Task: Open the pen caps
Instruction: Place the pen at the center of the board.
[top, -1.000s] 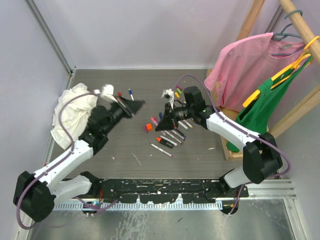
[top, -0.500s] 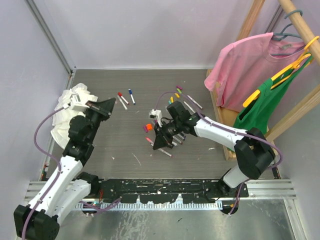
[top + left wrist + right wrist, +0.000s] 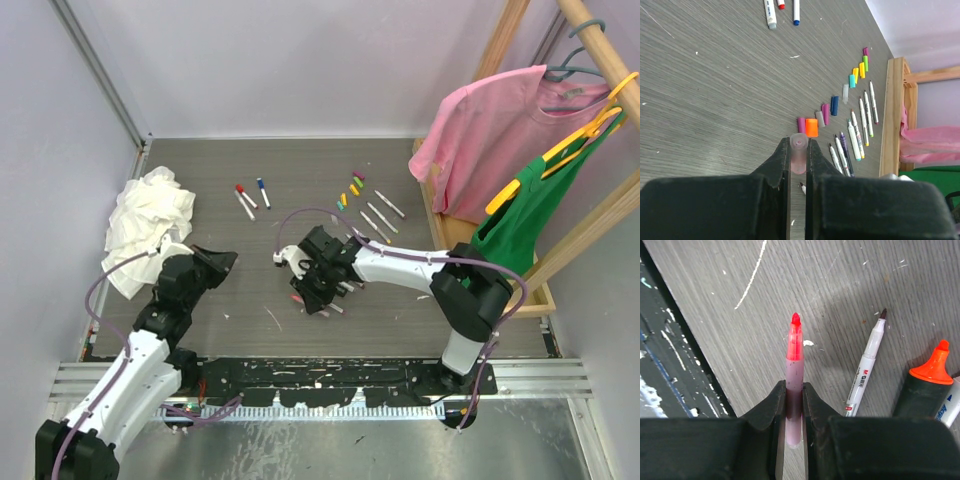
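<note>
My left gripper is clamped on a pale pink cap, nipped between the fingertips with its open end facing outward. A second ago that arm was raised over the middle of the table, nose to nose with the right one. Now it has pulled back and hovers above the table, just beside the near edge of the white rag.

My right gripper is squeezed on the matching pink pen, its bare red tip pointing out. It has dropped to the table well apart from the rag, in among the pens that already lie open there.

So the two halves have come apart. I judge this pen done, with cap and barrel each waiting to be set down.

The loose caps lie in a row further still from the rag. Nearer the rag, two pens wear red and blue caps, so I reckon work remains.
</note>
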Tool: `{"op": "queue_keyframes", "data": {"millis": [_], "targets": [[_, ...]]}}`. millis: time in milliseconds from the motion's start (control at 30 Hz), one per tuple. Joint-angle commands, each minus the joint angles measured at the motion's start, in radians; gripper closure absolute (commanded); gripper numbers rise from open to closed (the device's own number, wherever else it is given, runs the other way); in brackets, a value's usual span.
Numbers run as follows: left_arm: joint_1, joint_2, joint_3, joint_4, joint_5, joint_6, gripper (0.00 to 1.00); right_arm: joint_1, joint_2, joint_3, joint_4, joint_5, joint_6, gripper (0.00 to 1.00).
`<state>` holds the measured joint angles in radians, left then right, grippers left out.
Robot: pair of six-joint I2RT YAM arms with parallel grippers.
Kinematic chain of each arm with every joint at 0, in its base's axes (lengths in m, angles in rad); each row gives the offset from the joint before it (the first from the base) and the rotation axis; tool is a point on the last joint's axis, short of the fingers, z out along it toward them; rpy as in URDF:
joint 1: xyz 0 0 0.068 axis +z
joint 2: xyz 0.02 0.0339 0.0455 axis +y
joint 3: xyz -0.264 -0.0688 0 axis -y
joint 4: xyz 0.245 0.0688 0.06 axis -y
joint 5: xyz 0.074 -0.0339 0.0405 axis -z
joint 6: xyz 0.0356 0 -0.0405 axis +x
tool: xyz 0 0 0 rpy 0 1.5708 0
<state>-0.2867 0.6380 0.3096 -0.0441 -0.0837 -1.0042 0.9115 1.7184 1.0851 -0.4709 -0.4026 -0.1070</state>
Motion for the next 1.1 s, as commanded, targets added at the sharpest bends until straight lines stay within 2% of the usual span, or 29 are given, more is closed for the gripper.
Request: {"op": "queue_keyframes", "data": {"millis": [0,333,500,800,1067], "targets": [[0.004,-0.048,-0.008,-0.020,-0.024,-0.005,1.00,0.024,0.024,0.056,-0.040,0.103,-0.020,0.92],[0.002,-0.084,-0.046,-0.011,-0.020,-0.027,1.00,0.050,0.082,0.083,-0.062,0.191,-0.029,0.87],[0.004,-0.077,-0.062,0.016,-0.004,-0.037,1.00,0.054,0.099,0.090,-0.073,0.208,-0.032,0.79],[0.003,-0.083,-0.076,0.039,0.007,-0.042,1.00,0.061,0.142,0.111,-0.106,0.214,-0.045,0.71],[0.003,-0.074,-0.081,0.050,0.024,-0.046,1.00,0.061,0.143,0.118,-0.113,0.213,-0.049,0.69]]}}
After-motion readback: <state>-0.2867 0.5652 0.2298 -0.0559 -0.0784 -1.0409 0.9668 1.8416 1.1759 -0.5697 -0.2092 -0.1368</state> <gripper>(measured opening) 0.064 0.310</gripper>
